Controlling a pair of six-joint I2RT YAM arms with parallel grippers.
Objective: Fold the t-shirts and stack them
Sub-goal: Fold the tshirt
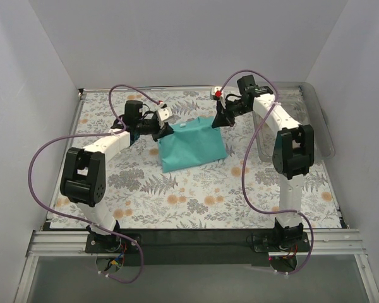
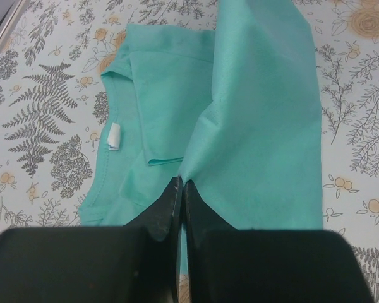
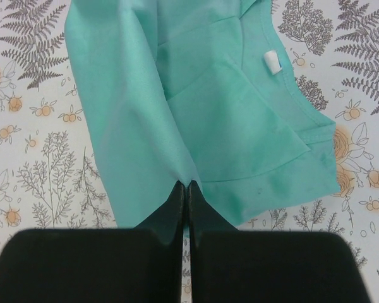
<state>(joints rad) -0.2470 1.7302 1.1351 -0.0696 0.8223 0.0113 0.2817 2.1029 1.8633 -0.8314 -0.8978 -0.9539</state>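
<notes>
One teal-green t-shirt [image 1: 192, 148] is seen, partly folded, at the centre of the top view on the fern-patterned tablecloth [image 1: 177, 196]. Two arms are counted, each bent at the elbow and angled inward toward the shirt. The left gripper [image 1: 167, 130] is pinched tight on a fold at the shirt's upper left, and the right gripper [image 1: 220, 121] is likewise clamped on cloth at its upper right. One white neck label [image 2: 114, 136] is visible.
</notes>
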